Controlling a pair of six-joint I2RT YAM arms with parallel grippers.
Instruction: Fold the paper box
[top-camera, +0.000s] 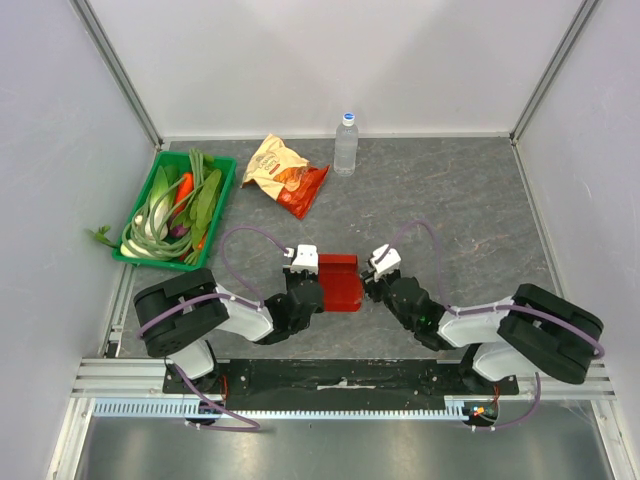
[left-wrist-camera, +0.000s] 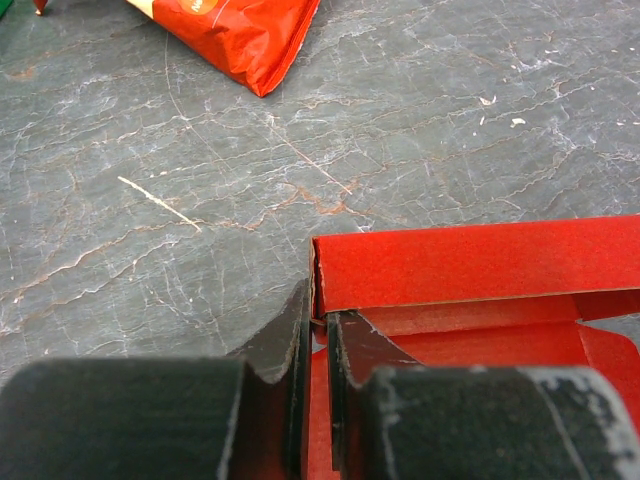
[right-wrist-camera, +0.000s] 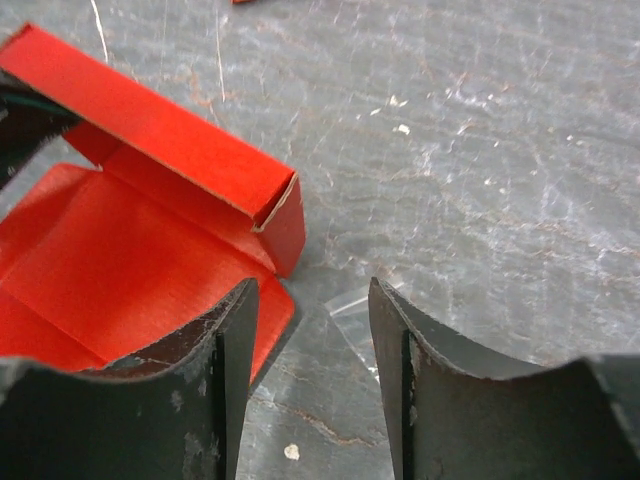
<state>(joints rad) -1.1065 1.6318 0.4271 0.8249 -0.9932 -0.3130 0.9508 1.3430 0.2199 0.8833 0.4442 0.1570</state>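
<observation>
Green plastic forms the shallow tray (top-camera: 226, 190) at the far left of the table (top-camera: 450, 200). It holds a heap of vegetables: white-stemmed leeks (top-camera: 150, 225), an orange carrot (top-camera: 184, 188) and long green pods (top-camera: 205, 200). One leaf (top-camera: 100, 237) hangs out over its left rim. Just right of the tray lies a crinkled snack bag (top-camera: 285, 172), glossy, printed yellow-orange and red.

Nearer the arms, the left gripper (left-wrist-camera: 318, 320) reaches in from the left. Its dark fingers are almost together, and the thin left end of the paper box (top-camera: 340, 283) is pinched in the narrow gap between them. The box sits at the middle of the table between the two grippers. It is plain bright red card, matte, with sharp creases. Its far long side is folded up into a hollow rectangular wall, closed by a flap at the right end. The base panel and near flaps lie flat on the surface.

Beyond it, against the back wall, a clear plastic bottle (top-camera: 346, 148) with a blue cap stands upright.

The right gripper (right-wrist-camera: 312, 300) comes in from the right with its jaws wide apart and nothing between them. One finger is over the box's flat right corner, the other over bare table. A small scrap of clear film (right-wrist-camera: 355, 310) lies on the table below the gap. The tabletop is dark grey, veined like slate and flecked with white specks.
</observation>
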